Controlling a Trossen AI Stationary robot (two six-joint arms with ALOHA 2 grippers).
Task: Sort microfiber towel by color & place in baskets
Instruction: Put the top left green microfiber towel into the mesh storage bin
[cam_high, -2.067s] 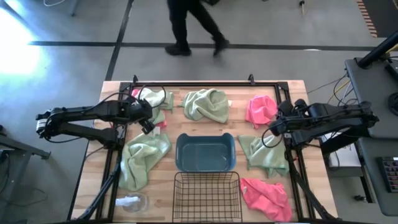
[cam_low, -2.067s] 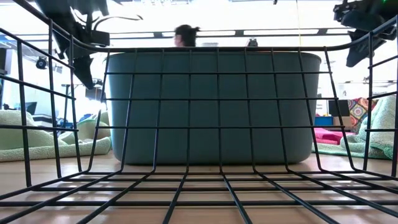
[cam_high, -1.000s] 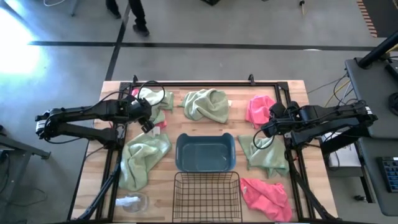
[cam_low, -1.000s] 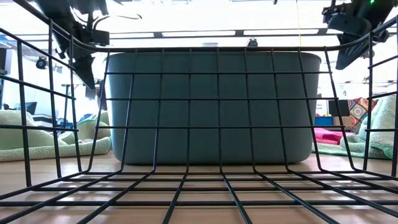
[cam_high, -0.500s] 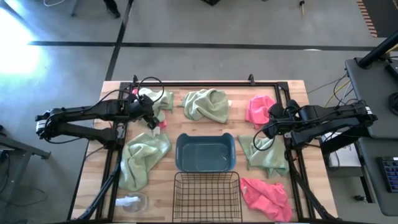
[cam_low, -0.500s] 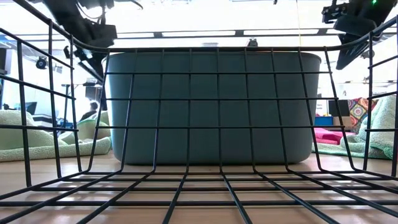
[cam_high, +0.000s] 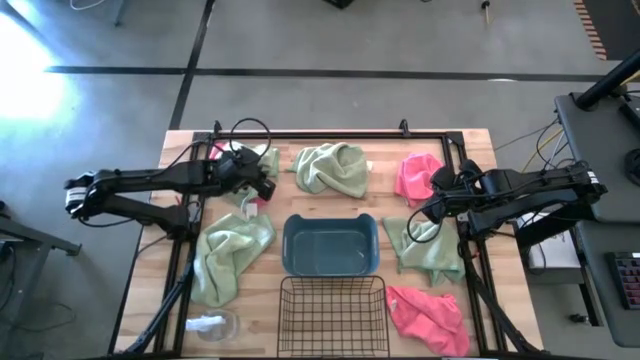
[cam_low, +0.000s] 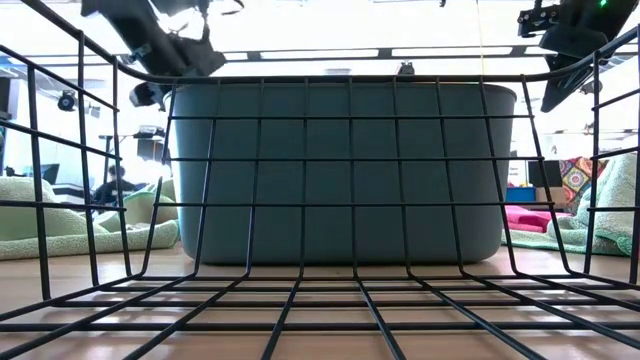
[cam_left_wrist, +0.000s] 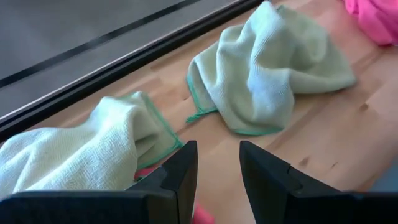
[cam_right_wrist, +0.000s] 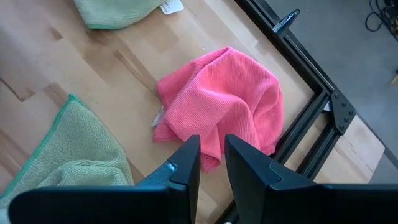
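Green towels lie at the far left (cam_high: 258, 160), far middle (cam_high: 333, 168), left (cam_high: 230, 255) and right (cam_high: 430, 245). Pink towels lie at the far right (cam_high: 418, 176) and near right (cam_high: 428, 310), and a bit of pink (cam_high: 255, 200) shows beside the far-left green one. The blue-grey bin (cam_high: 330, 245) stands mid-table, with the black wire basket (cam_high: 333, 312) in front of it. My left gripper (cam_high: 268, 183) hangs open and empty above the table between the two far green towels (cam_left_wrist: 273, 68). My right gripper (cam_high: 420, 212) is open a little and empty, above the table near the far-right pink towel (cam_right_wrist: 224, 106).
A small white-and-clear object (cam_high: 212, 325) lies at the near left corner. A black frame rail (cam_high: 330, 133) runs along the far edge, with side rails at left and right. Bare wood shows between the bin and the far towels.
My left gripper has gone toward the table's right edge, toward the far middle green towel, and has tipped up toward level. My right gripper has kept still. No towel has moved.
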